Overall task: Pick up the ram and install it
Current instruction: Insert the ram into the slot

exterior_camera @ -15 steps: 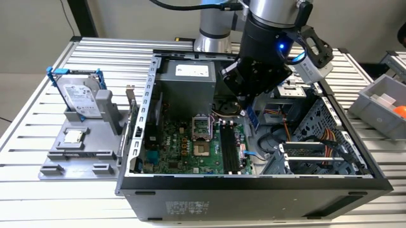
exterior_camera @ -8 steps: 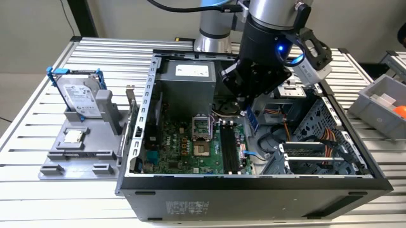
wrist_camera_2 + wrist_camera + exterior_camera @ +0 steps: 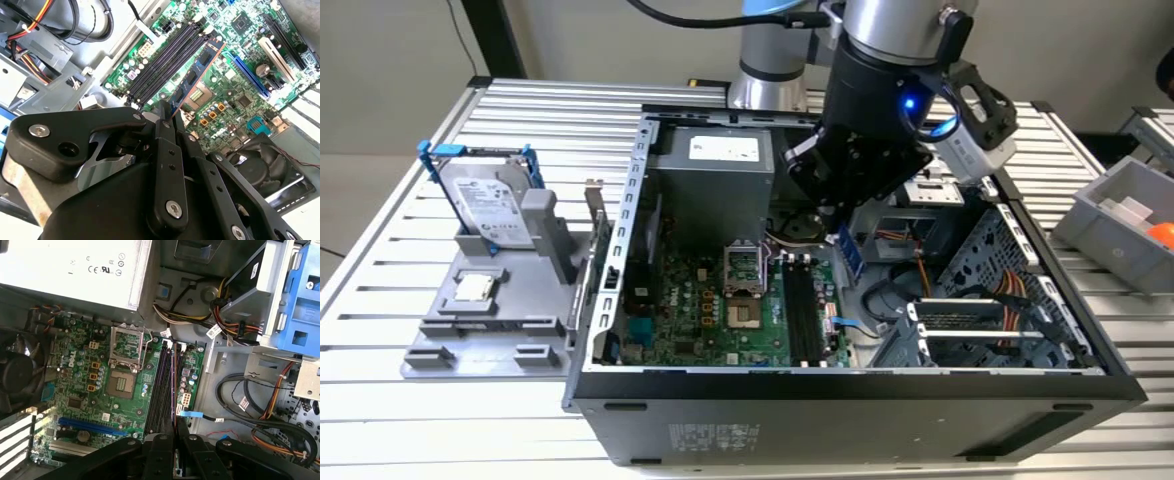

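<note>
Evidently the gripper is clamped on the ram, holding it over the black slots along the motherboard's edge. I judge it light, stiff and brittle, and best gripped by its board edges, clear of the chips.

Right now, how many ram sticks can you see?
1: the ram, jaws shut on one end, hangs over the motherboard near its black memory slots. Others may be hidden.
</note>
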Controlling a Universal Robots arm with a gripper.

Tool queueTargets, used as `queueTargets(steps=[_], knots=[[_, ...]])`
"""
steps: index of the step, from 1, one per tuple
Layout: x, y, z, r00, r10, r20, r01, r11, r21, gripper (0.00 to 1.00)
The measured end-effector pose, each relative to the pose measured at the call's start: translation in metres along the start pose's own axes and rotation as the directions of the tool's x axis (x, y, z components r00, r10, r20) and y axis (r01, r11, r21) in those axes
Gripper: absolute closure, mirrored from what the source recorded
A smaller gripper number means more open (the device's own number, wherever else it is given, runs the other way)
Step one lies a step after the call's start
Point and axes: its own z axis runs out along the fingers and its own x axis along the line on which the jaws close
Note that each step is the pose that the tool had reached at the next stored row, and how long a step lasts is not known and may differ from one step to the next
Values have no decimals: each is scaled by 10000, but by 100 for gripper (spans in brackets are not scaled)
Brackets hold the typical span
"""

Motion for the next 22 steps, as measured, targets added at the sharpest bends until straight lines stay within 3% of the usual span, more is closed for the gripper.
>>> queueTargets(steps=[22], knots=[[-1,1,82,10000,11,0,-11,10000,-1,100]])
